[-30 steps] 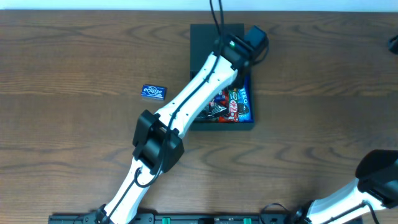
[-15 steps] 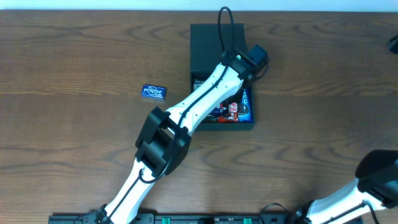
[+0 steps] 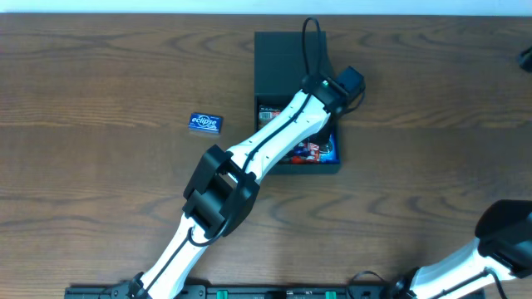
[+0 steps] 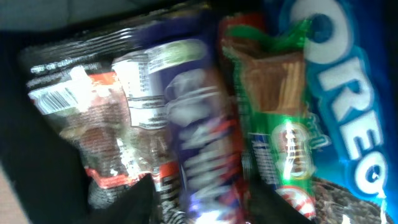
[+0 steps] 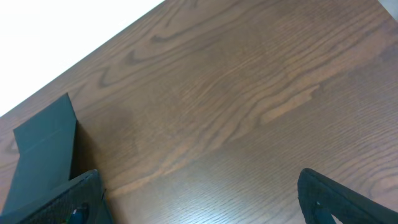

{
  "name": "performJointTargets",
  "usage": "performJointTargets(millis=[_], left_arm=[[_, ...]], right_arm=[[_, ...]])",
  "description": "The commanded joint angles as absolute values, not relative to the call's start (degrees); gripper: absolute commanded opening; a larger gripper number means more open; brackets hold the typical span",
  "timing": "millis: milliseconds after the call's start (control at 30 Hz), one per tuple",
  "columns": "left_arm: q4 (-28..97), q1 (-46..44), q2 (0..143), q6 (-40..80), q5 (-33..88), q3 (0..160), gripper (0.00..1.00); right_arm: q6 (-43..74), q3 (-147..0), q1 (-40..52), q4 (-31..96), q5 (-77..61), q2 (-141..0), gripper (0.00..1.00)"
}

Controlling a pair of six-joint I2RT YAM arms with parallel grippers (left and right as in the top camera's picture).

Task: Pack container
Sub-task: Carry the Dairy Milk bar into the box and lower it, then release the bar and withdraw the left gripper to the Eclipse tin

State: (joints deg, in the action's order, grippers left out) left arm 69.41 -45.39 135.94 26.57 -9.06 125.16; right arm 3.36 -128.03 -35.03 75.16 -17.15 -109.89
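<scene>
The container (image 3: 281,60) is a dark square box at the back middle of the table, with its flap lid lying open behind it. It also shows at the left of the right wrist view (image 5: 43,146). My left arm (image 3: 283,133) reaches down into it. My left gripper (image 4: 202,196) hangs close over the snacks, open, its dark fingers (image 4: 140,202) apart on either side of a blurred purple-blue packet (image 4: 193,137). Beside that packet lie a green stick-snack packet (image 4: 273,106), a blue Oreo pack (image 4: 348,112) and a clear red-trimmed packet (image 4: 81,130). My right gripper (image 5: 199,199) is wide open over bare wood.
A small blue Eclipse gum pack (image 3: 204,122) lies on the wooden table (image 3: 100,191) left of the box. My right arm (image 3: 499,241) sits at the near right corner, away from the box.
My left wrist has moved toward the near side of the box and lower into it. Its jaws have parted around the purple-blue packet. The right arm has not moved.
</scene>
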Motion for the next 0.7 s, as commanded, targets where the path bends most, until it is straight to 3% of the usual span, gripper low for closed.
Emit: performJointTargets(millis=[0, 67, 333, 467, 667], left_arm=[[69.63, -45.56, 133.91, 26.35, -7.42, 124.73, 0.59], [70.26, -45.56, 133.82, 26.3, -7.44, 125.05, 0.64], [71.18, -45.23, 128.51, 25.28, -11.97, 130.43, 0.61], [70.61, -43.55, 123.13, 25.91, -23.73, 131.15, 0.72], [76.73, -32.8, 120.81, 42.85, -23.92, 130.56, 0.77]], right_arm=[[2.7, -127.63, -35.18, 75.05, -17.61, -110.28, 0.99], [2.7, -127.66, -35.18, 75.02, -17.61, -110.28, 0.99], [2.72, -127.66, -35.18, 75.02, -17.61, -110.28, 0.99], [2.72, -127.66, -35.18, 75.02, -17.61, -110.28, 0.99], [2.72, -127.66, -35.18, 75.22, -17.61, -110.28, 0.99]])
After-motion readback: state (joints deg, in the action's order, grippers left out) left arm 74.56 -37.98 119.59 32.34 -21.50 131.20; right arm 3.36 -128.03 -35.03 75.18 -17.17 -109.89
